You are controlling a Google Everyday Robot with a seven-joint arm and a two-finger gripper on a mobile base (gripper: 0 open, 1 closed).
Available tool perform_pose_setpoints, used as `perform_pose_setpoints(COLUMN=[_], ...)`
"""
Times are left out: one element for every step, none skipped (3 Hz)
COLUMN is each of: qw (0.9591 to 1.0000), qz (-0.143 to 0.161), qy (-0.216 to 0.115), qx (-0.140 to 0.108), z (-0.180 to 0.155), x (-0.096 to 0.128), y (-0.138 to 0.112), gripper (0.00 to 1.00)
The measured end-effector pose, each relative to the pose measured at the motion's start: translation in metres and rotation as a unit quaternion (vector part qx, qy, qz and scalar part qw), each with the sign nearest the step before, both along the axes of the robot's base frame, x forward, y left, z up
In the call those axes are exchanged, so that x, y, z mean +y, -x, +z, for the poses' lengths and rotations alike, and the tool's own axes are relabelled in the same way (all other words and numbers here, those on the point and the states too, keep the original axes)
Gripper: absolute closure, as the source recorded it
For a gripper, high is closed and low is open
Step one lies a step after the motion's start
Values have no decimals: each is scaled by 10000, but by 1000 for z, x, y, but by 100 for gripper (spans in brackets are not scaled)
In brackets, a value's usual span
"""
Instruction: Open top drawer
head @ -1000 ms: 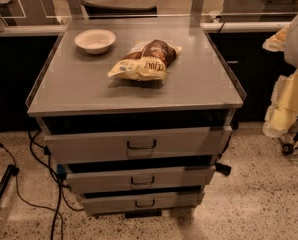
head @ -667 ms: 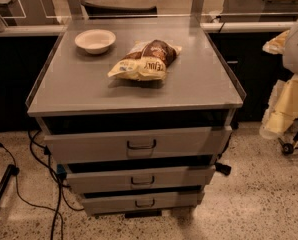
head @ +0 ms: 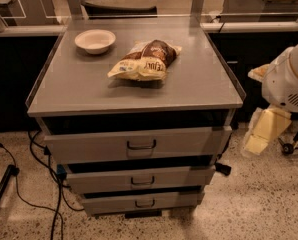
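Dropped lower than a second ago, the hand (head: 263, 130), its grip wide open, hangs right of the top drawer (head: 89, 146), whose wire handle (head: 141, 145) lies well leftward, long axis horizontal

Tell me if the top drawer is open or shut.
Looks shut: the top drawer front sits back under the tabletop, in line with the lower drawers. The gripper hangs off to the right, away from its handle.
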State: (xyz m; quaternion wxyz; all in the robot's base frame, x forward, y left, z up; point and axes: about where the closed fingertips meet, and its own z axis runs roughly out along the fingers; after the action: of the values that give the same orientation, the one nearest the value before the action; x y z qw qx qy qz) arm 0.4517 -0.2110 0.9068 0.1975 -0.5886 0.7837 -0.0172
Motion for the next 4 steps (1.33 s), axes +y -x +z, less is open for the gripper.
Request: perform_pose_setpoints(qw=[9999, 9986, 9986, 9990], qz=[20, 203, 203, 221], qy=[-33, -208, -208, -232], qx=[144, 441, 441, 326], z=[-25, -78, -78, -96], x=[3, 13, 13, 19], y=[-2, 4, 4, 7], gripper=[0, 0, 0, 0])
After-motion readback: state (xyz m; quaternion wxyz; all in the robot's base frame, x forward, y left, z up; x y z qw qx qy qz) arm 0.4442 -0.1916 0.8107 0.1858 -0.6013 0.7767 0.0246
